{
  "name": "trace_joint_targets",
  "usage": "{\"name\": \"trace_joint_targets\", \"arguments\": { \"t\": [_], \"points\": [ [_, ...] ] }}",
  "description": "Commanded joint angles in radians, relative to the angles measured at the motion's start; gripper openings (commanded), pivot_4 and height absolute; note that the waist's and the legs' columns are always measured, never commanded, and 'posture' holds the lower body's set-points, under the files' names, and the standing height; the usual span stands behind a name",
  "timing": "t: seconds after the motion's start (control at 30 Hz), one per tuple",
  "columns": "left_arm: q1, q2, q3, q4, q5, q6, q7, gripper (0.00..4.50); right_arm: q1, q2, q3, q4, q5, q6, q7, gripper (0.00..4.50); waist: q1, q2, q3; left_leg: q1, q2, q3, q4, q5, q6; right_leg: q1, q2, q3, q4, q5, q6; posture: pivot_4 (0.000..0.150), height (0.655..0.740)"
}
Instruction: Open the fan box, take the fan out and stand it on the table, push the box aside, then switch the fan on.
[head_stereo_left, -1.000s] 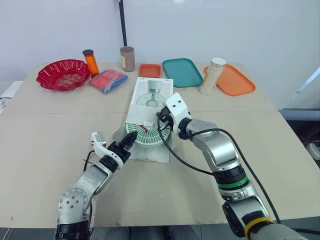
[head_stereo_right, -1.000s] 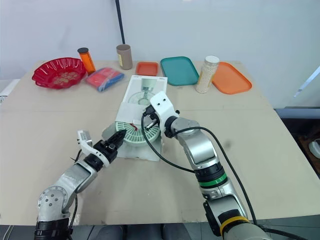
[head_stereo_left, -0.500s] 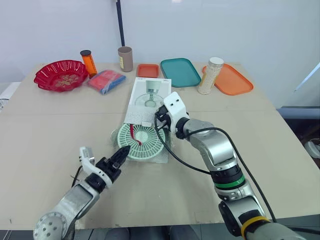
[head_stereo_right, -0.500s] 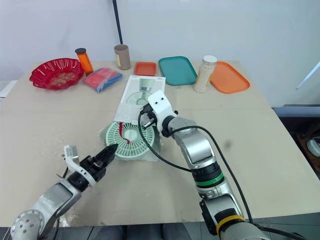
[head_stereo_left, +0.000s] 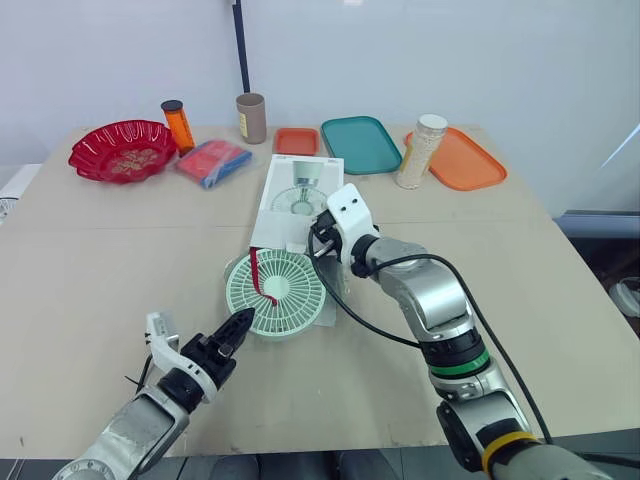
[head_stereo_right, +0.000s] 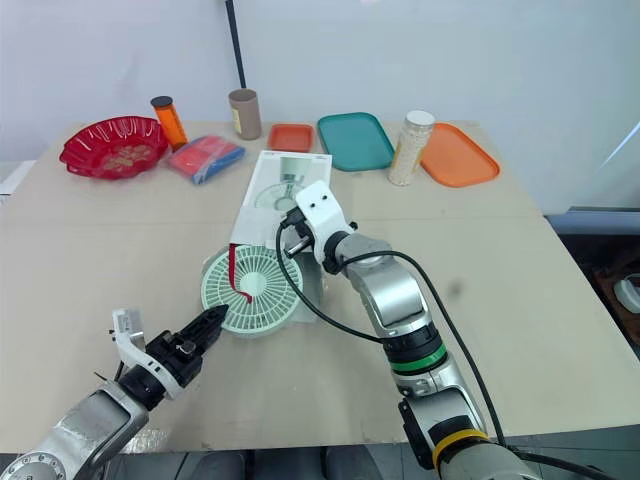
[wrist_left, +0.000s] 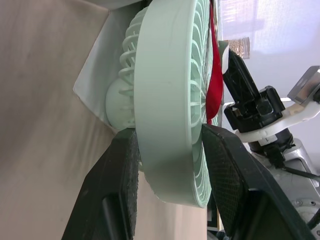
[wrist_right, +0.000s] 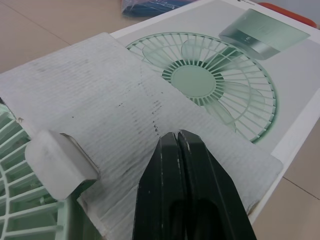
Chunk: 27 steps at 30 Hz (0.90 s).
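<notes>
Fingers (wrist_left: 122, 165) of the left gripper (head_stereo_left: 240, 322) are clamping the rim of the pale green fan (head_stereo_left: 275, 292), which is lying half out of the box (head_stereo_left: 300, 190) at its near end. On the right gripper (wrist_right: 178, 135), the fingers are pressing on the box's flap, closed together. A printed fan picture is showing on the box; any lettering seems too small to read. Bare worktop (head_stereo_left: 90, 270) is lying open on either side of the box.

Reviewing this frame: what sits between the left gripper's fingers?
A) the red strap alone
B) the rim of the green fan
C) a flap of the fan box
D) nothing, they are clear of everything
B: in the left wrist view the rim of the green fan sits between the two black fingers of the left gripper.
</notes>
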Motion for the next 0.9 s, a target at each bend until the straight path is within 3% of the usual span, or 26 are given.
{"name": "trace_joint_targets", "arguments": {
  "t": [0.03,0.9],
  "points": [
    [0.058,0.034,-0.001,-0.044,-0.041,-0.021,0.039,1.97,0.014,0.000,0.006,0.045,-0.019,0.044,-0.021,0.00,0.000,0.000,0.000,0.000,0.000,0.000,0.000,0.000,0.000,0.000,0.000,0.000,0.000,0.000,0.000,0.150,0.7400],
    [0.416,0.135,0.007,-0.191,-0.047,-0.129,-0.048,1.97,-0.005,0.012,0.036,0.021,-0.023,0.055,-0.022,0.00,-0.003,0.002,0.002,-0.001,0.001,0.003,-0.001,-0.002,-0.001,-0.004,0.000,0.002,-0.001,-0.004,-0.001,0.150,0.7400]
  ]
}}
